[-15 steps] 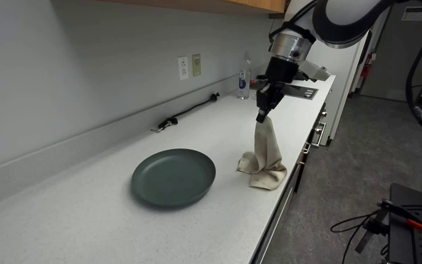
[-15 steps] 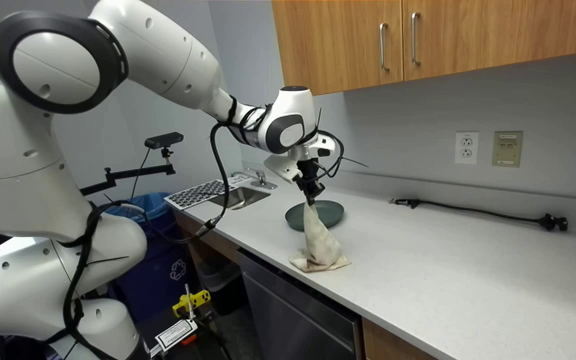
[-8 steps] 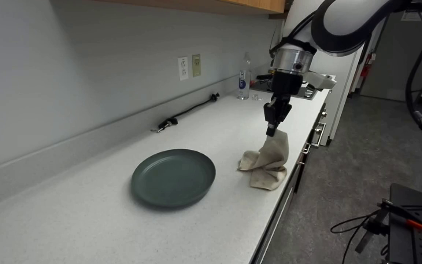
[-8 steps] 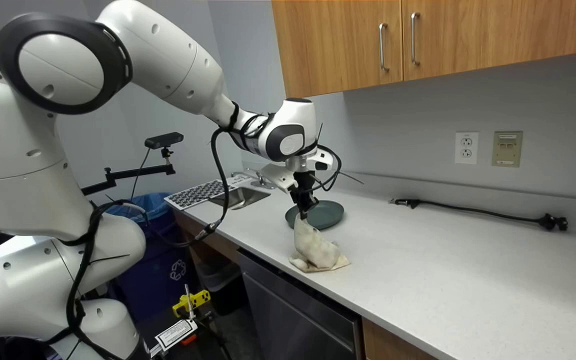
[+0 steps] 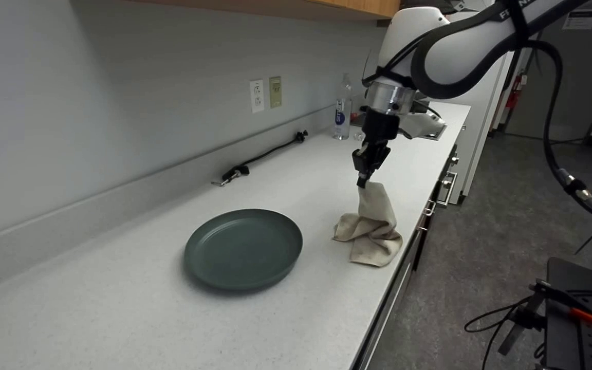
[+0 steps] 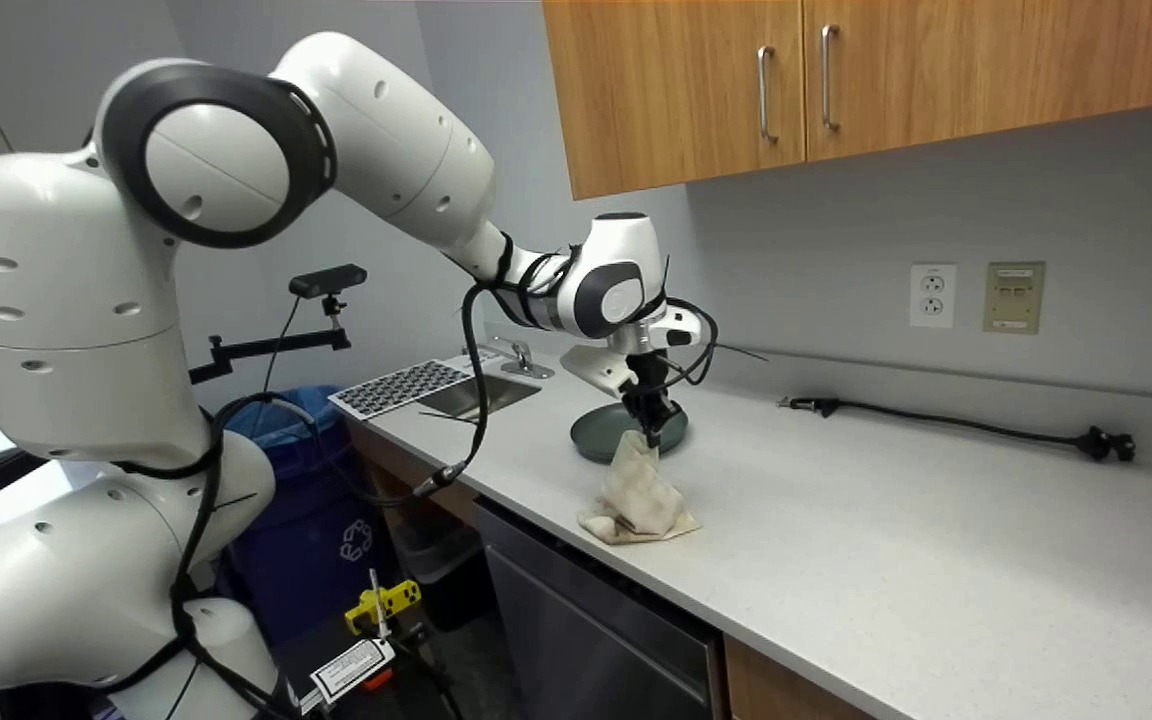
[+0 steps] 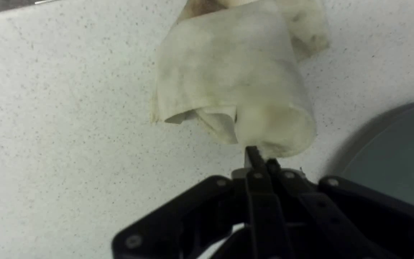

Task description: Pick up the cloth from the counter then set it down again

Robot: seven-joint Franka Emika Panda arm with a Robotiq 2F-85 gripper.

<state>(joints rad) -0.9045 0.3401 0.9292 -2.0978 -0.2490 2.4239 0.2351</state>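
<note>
The cloth is beige and crumpled, with darker stains. It shows in both exterior views (image 5: 378, 226) (image 6: 644, 500) and in the wrist view (image 7: 228, 68). Its lower folds rest on the white counter (image 5: 147, 318) near the front edge, and its upper part is held up in a peak. My gripper (image 5: 362, 183) is above the cloth, pointing down, with its fingertips shut on the cloth's top end; it also shows in the other views (image 6: 653, 438) (image 7: 262, 158). The bit of cloth between the fingertips is mostly hidden.
A dark green plate (image 5: 244, 249) lies on the counter near the cloth. A black cable (image 6: 956, 425) with clamp-like ends lies along the wall. A water bottle (image 5: 343, 110) stands farther along, and a sink (image 6: 481, 395) is at the counter's end. Wooden cabinets (image 6: 686, 100) hang above.
My gripper has come lower with the cloth's top end, shifting toward the counter's front edge and then back toward the wall. The cloth's peak is lower and more folded; its base has stayed put.
</note>
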